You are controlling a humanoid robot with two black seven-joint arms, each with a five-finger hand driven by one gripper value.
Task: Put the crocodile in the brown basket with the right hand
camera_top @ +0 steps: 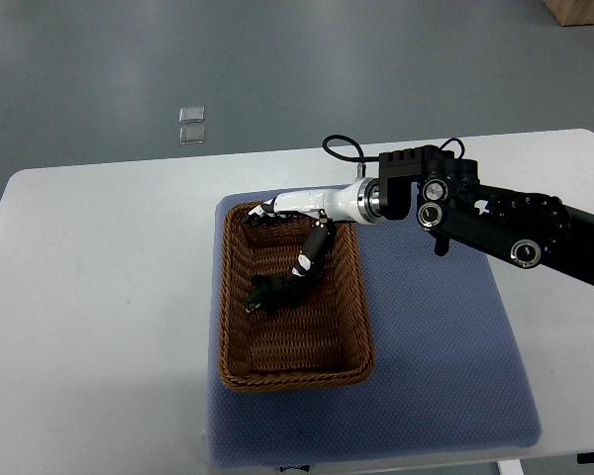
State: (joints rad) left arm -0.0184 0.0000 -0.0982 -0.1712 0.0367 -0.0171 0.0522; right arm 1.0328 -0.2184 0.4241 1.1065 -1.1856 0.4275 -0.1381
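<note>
The brown wicker basket [240,371] sits on a blue mat in the middle of the table. A small dark crocodile [267,295] lies inside it, left of centre on the basket floor. My right hand [289,230] reaches in from the right and hovers over the basket's far end. Its fingers are spread: several black fingers [265,214] point at the far rim, and one long finger [315,249] stretches down towards the crocodile. That fingertip ends right beside the toy; I cannot tell whether they touch. Nothing is clasped between the fingers.
The blue mat [445,346] covers the middle of the white table [89,297]. Two small clear squares [191,125] lie on the grey floor beyond the table. A cardboard box corner [584,10] shows at the top right.
</note>
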